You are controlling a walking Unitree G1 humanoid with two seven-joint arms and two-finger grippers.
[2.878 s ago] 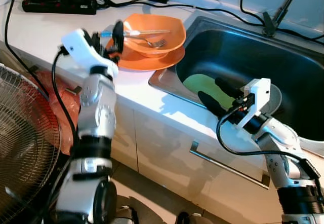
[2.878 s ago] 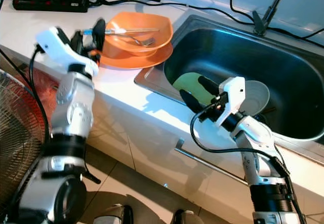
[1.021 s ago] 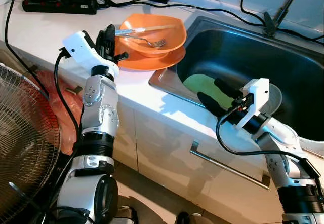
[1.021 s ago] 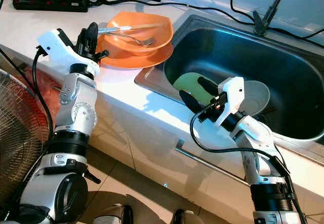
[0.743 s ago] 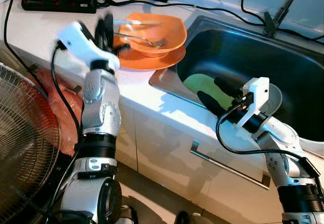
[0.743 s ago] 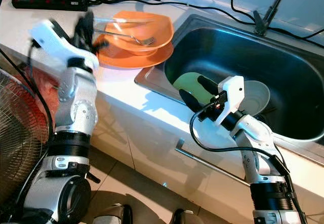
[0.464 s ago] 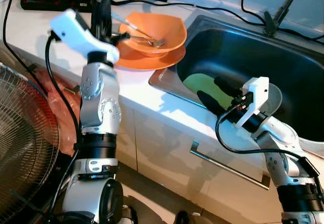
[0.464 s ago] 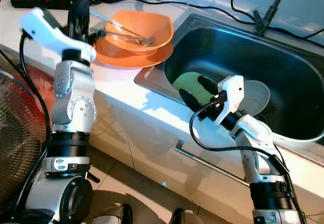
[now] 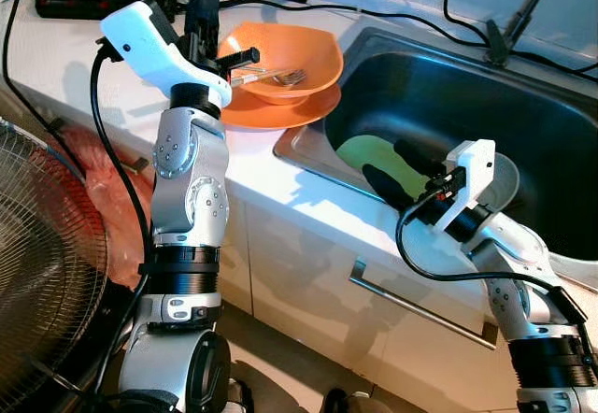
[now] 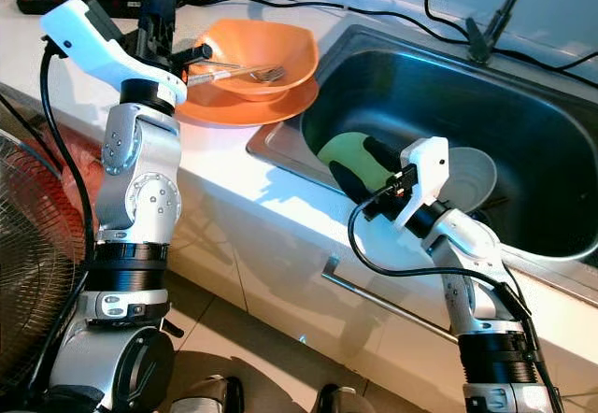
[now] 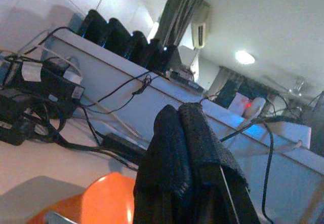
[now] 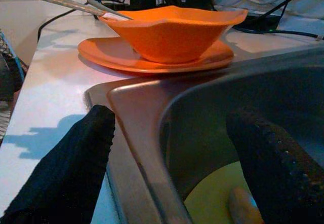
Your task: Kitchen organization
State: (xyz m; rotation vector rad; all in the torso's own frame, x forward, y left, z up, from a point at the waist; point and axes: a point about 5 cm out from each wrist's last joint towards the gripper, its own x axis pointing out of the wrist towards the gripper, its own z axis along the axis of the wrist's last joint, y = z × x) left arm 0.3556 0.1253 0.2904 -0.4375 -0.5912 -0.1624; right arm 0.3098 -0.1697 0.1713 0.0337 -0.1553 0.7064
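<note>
Left pincer (image 9: 222, 35) raised at orange bowl (image 9: 285, 53) near counter (image 9: 93, 49) back edge, fingers pressed shut; whether gripping fork (image 9: 271, 76) handle unclear. Lift slowly, keep fork level. Right pincer (image 9: 397, 170) wide open, empty, over sink (image 9: 486, 123) front rim.

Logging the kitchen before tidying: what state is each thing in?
Left gripper: shut, up beside the orange bowl.
Right gripper: open, over the sink front rim.
Orange bowl: upright on the orange plate, fork inside.
Green plate: lying in the sink.
White plate: lying in the sink.
</note>
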